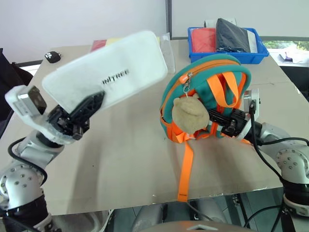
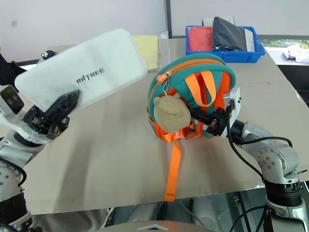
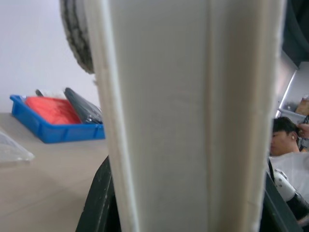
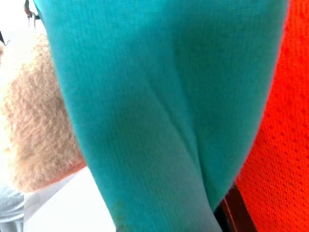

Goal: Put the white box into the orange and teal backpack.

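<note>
So your left gripper (image 1: pixel 79 116) clamps the box (image 1: pixel 108 72) by one end, lifted clear of the table (image 1: pixel 120 164), likely ready to slide in. Your right gripper (image 1: pixel 219 123), pinched on the backpack (image 1: pixel 203 72), props it upright, zipper (image 1: pixel 186 82) apparently closed.

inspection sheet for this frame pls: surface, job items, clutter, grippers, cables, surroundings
surface: tan table, bare in the middle.
job's things: white box held up off the table, tilted, dark lettering facing the camera. Backpack stands upright, zipper looks shut, tan plush charm hanging in front, an orange strap trailing to the table's near edge.
clutter: blue bin with red and dark items at the far edge; yellow and red sheets; small black object at the far left.
grippers: left gripper clamps the box's lower end; right gripper shut on the backpack's teal fabric.
cables: black cable along the right arm.
surroundings: white wall; a person in the left wrist view.
</note>
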